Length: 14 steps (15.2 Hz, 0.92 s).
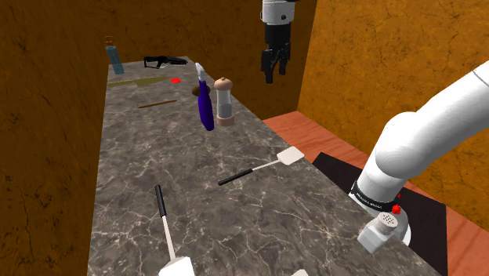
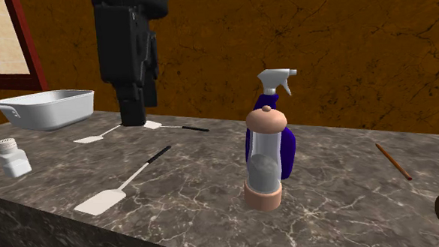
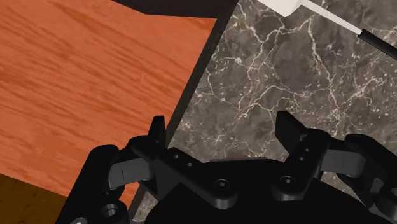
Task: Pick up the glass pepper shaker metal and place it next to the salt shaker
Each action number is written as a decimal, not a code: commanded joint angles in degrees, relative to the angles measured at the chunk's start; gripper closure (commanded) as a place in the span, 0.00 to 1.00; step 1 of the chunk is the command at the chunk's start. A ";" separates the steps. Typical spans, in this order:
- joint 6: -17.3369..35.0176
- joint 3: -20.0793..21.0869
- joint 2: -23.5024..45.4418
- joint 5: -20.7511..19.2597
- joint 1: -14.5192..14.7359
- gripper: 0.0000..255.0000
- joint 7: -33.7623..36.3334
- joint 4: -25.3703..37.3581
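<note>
While my gripper (image 1: 272,72) hangs high, fingers apart, the pepper shaker (image 1: 225,102) stands upper middle in the shoulder view by the purple spray bottle (image 1: 205,106), looking slippery and breakable, so I'd pinch its clear middle softly.

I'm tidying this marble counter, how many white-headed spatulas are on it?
3. Second exterior view: one white-headed spatula lies nearest; a second and third lie behind the black gripper. More may be hidden.

Walls (image 1: 376,55): rendered in mottled orange-brown.
Floor (image 1: 313,135): laid in reddish wood planks.
Surface (image 1: 149,153): dark grey marble, veined white.
</note>
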 commanded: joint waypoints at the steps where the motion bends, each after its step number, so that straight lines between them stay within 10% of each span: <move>1: 0.52 0.51 5.10 0.90 0.21 0.00 0.85 4.28; 14: -2.11 2.17 32.46 4.21 1.48 0.00 4.26 32.98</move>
